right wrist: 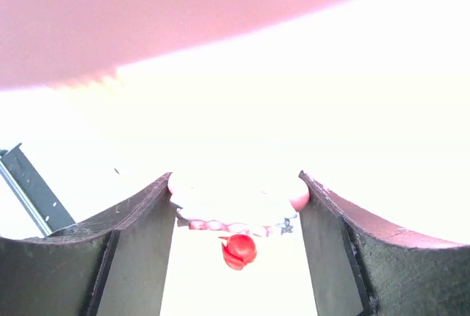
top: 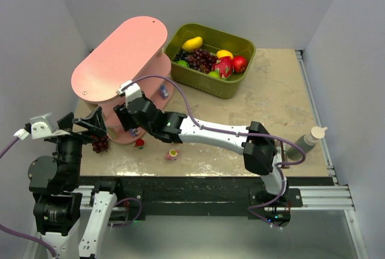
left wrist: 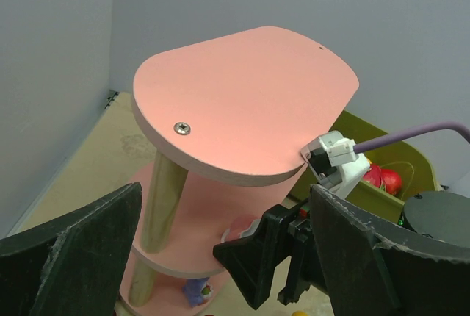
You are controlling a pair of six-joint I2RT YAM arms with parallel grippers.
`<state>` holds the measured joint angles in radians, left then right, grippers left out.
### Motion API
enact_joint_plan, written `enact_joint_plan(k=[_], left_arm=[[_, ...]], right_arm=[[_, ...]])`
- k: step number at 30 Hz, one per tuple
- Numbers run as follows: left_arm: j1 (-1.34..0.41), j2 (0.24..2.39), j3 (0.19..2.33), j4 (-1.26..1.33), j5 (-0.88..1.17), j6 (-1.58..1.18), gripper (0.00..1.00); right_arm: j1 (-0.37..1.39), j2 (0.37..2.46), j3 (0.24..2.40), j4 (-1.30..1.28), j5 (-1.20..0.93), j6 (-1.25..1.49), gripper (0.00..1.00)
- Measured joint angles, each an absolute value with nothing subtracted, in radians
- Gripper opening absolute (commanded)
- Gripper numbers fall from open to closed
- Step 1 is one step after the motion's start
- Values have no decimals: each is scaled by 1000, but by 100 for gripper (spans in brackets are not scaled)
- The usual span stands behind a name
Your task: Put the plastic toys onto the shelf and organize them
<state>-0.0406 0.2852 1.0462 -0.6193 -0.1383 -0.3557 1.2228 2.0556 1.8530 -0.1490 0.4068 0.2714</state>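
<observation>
Our right gripper (right wrist: 235, 184) is opening by a pale toy (right wrist: 235, 206) beneath the shelf (top: 120, 54) top; our left gripper (left wrist: 220, 257) gapes empty near grapes (top: 100, 144).

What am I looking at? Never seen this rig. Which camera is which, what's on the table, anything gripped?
Two robot arms are bolted at the table's near edge, each ending in a two-finger gripper. The wide picture is from a fixed camera above and behind them; the other two are from cameras on the wrists, so the dark shapes at the bottom are that arm's own fingers. On the table stand a pink three-tier shelf, an olive bin of fruit, a grape bunch, a bottle, a red toy and a pink-and-yellow toy. The right gripper, under a shelf board, is opening by a pale toy with a red tip. The left gripper is open and empty.
</observation>
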Motion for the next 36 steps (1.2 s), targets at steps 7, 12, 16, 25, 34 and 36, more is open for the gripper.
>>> enact_joint_plan(k=[7,12,16,25,34,36], left_arm=[[-41,285,1045,-619,-139,-356,100],[-41,285,1044,-619,-139,-356,99],[-41,285,1042,-619,-139,-356,100],[-41,285,1041,-619,-144,-355,100],[-41,285,1041,-619,-152,-348,100],[-41,285,1041,-619,-154,-348,99]], right_arm=[[1223,2044,1822,-113,413,280,68],[1223,2044,1817,-99,413,280,72],[1223,2044,1817,-96,413,280,73],[1223,2045,1816,-83,423,280,71],[1223,2045,1781,-7,436,276,60],[1223,2045,1769,19,436,273,58]])
